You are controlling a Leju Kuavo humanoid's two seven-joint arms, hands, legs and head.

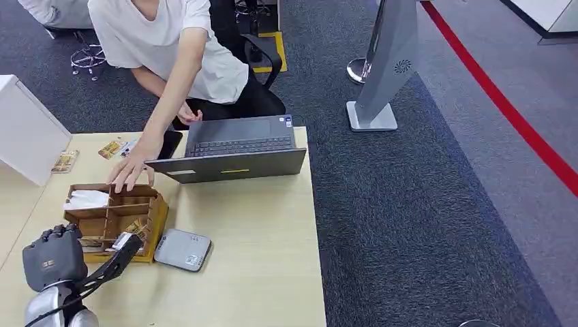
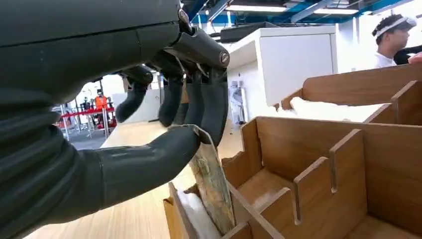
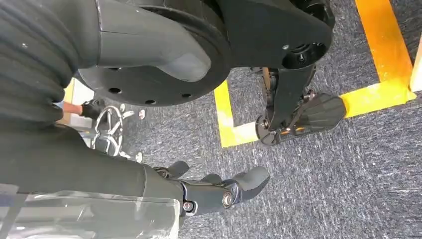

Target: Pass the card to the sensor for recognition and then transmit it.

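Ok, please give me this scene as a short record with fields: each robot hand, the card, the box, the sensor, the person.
left hand: pinches a worn yellowish card at the box's near corner
right hand: hangs over dark carpet, holding nothing, fingers slightly curled
box: open wooden divided box on the pale wooden table
sensor: flat grey square reader, right of the box
person: white shirt, hand on the box's far edge

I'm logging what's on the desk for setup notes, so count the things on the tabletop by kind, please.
Laptop: 1
Wooden divided box: 1
Grey sensor pad: 1
White box at the table's left edge: 1
Loose cards lying flat beyond the wooden box: 3 visible, at and
Card pinched by the left hand: 1
Black phone: 1
Total: 9
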